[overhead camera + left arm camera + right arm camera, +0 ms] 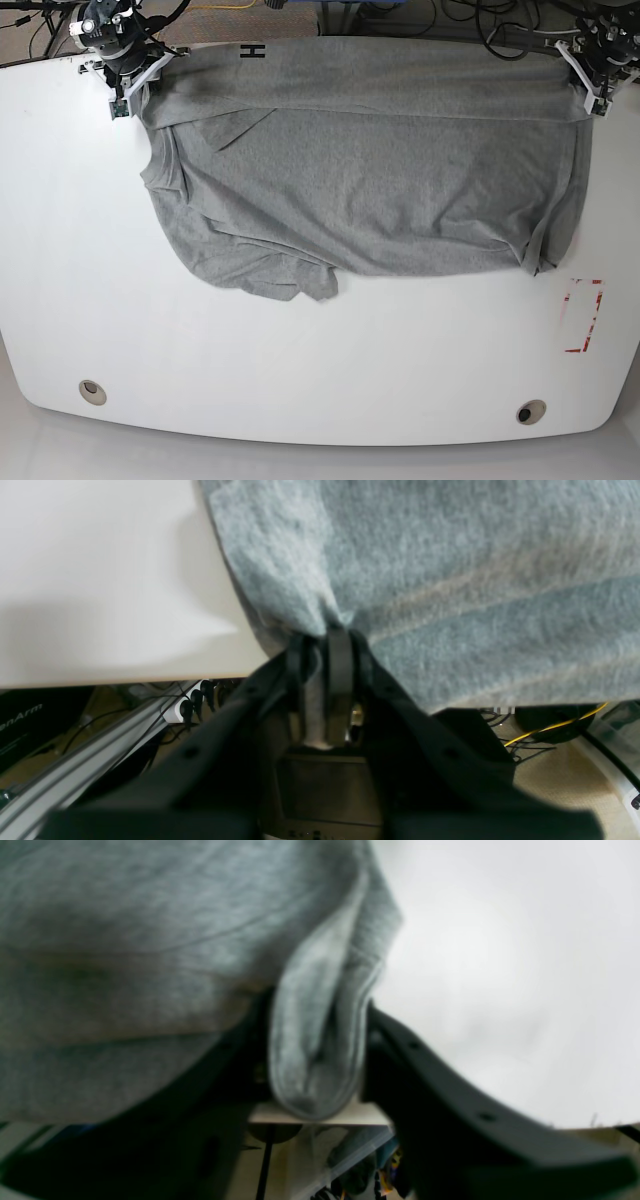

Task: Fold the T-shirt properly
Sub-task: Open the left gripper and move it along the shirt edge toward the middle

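Even, diffuse overhead light; the white table (320, 370) is bright in the base view, with faint shadow under the T-shirt (360, 180) hem. Table edges bow from wide-angle distortion. Both wrist views are soft; the right wrist view is heavily blurred, its table washed pale.

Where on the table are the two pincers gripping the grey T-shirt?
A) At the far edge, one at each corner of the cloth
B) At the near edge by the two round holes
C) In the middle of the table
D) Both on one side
A: the overhead view shows the left pincer and the right pincer at opposite far corners of the T-shirt, cloth between their jaws.
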You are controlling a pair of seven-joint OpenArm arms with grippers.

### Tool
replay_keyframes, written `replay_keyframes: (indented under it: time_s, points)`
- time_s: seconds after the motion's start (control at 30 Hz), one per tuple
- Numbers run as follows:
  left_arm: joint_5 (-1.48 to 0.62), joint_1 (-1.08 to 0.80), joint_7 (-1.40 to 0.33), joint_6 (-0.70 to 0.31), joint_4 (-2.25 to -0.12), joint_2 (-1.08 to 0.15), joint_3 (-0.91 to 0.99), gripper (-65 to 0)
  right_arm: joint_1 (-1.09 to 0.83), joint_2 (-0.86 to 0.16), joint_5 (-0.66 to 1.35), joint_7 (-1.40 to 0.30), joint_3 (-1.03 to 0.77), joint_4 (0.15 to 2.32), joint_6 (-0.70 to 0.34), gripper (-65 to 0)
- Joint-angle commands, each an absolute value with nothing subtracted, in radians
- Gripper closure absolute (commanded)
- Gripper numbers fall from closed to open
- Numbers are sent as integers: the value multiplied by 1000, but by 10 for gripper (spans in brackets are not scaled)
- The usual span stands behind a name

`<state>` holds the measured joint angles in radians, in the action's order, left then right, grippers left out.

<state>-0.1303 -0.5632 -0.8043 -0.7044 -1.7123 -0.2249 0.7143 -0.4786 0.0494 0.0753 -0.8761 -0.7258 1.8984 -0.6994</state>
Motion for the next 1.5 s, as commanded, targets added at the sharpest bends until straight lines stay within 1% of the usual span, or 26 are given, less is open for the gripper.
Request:
replay_keyframes:
  time_s: [0.0, 0.07, 0.1, 0.17, 0.23, 0.4, 0.67, 0.83, 1.13, 1.47]
  points:
    - [-110, -545, -829, -698, -1721, -237, 719, -158, -478, 41, 64, -895, -731, 1923, -698, -361]
    - [-110, -532, -829, -698, -1721, -237, 719, -219, -473, 38, 64, -895, -733, 1937, -698, -433]
    - [-110, -522, -829, -698, -1721, -239, 719, -261, -475, 35, 65, -895, -733, 1949, -698, -474]
    - [-110, -503, -834, -698, -1721, -239, 719, -314, -473, 35, 65, -895, -733, 1966, -698, -518]
    - [-110, -484, -854, -698, -1721, -240, 719, -336, -472, 35, 65, -895, -733, 1982, -698, -534]
    - [-107, -433, -921, -698, -1748, -242, 720, -337, -464, 35, 65, -895, -731, 2020, -698, -531]
    - [-108, -424, -1003, -698, -1883, -242, 720, -337, -429, 39, 73, -895, -725, 2026, -698, -531]
    - [-108, -424, -1027, -698, -1926, -242, 720, -337, -406, 41, 153, -895, -727, 2022, -698, -531]
    - [-108, -421, -1023, -698, -1936, -242, 733, -337, -372, 41, 294, -898, -722, 2018, -698, -531]
    - [-104, -378, -1023, -698, -1933, -243, 760, -337, -378, 44, 318, -923, -581, 2005, -698, -531]
